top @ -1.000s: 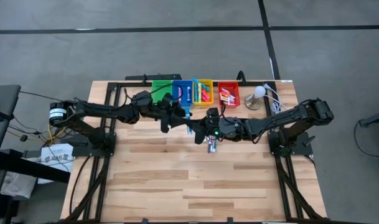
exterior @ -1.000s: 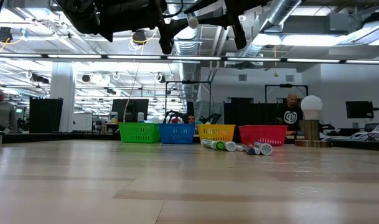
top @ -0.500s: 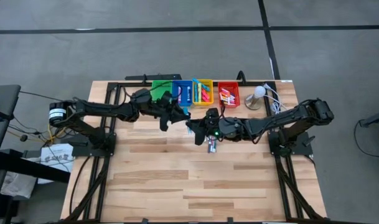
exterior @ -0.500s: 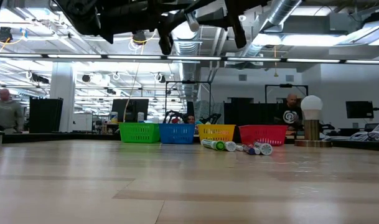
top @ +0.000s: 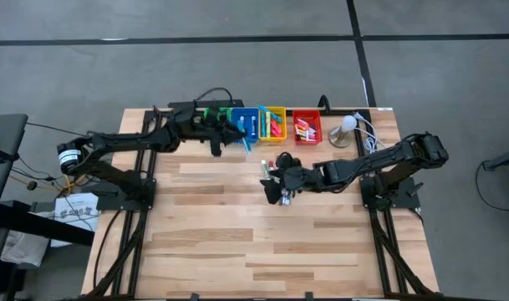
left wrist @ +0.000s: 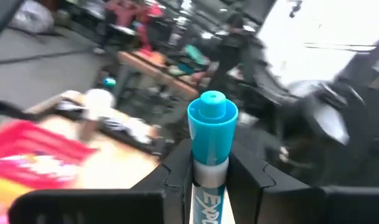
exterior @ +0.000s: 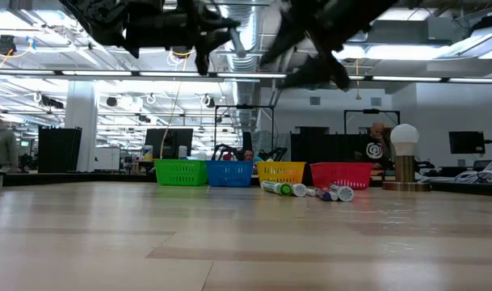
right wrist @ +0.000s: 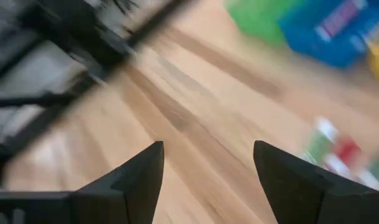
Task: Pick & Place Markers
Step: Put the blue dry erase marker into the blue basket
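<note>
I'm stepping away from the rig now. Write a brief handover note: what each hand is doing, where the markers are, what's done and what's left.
Left hand: shut on a cyan marker, raised near the blue bin.
Right hand: open, empty, in the air over mid-table, near the loose markers.
Done: some markers lie in the blue, yellow and red bins; I can't see inside the green bin.
Left: bin the held cyan marker, then the loose ones in front of the bins.
</note>
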{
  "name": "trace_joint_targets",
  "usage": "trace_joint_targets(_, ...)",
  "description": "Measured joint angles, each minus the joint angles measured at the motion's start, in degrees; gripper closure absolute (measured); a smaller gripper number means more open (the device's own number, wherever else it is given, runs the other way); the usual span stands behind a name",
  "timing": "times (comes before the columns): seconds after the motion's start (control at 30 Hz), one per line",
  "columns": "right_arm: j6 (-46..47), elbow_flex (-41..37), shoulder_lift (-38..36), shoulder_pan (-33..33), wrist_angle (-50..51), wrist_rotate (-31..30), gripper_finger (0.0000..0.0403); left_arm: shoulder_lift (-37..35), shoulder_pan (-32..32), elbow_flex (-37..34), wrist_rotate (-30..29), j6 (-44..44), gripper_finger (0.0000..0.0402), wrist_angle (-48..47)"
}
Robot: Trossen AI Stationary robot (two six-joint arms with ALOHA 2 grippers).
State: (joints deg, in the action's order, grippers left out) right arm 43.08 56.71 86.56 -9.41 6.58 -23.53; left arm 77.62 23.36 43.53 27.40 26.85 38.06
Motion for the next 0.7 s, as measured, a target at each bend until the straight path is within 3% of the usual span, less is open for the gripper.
trace_joint_targets(0.1,7.1,0.0,0.0,-0.1,9.5,0.3,0.0171,-0.1,4.3,0.0,-1.3,-1.9,0.0334,-3.9)
trace_joint_targets(0.3,19.1,0.0,0.0,-1.7,22.7,0.7,0.0193,4.6,10.8,0.0,-10.7,-5.6,0.0332,-8.5)
trace_joint_targets(0.57,22.0,0.0,0.0,-3.0,26.3,0.5,0.0226,19.3,15.2,5.3,-12.8,-4.5,0.0328,-8.9)
trace_joint_targets(0.7,22.0,0.0,0.0,-3.0,26.2,0.5,0.0240,23.1,15.6,7.7,-12.2,-3.7,0.0328,-8.7)
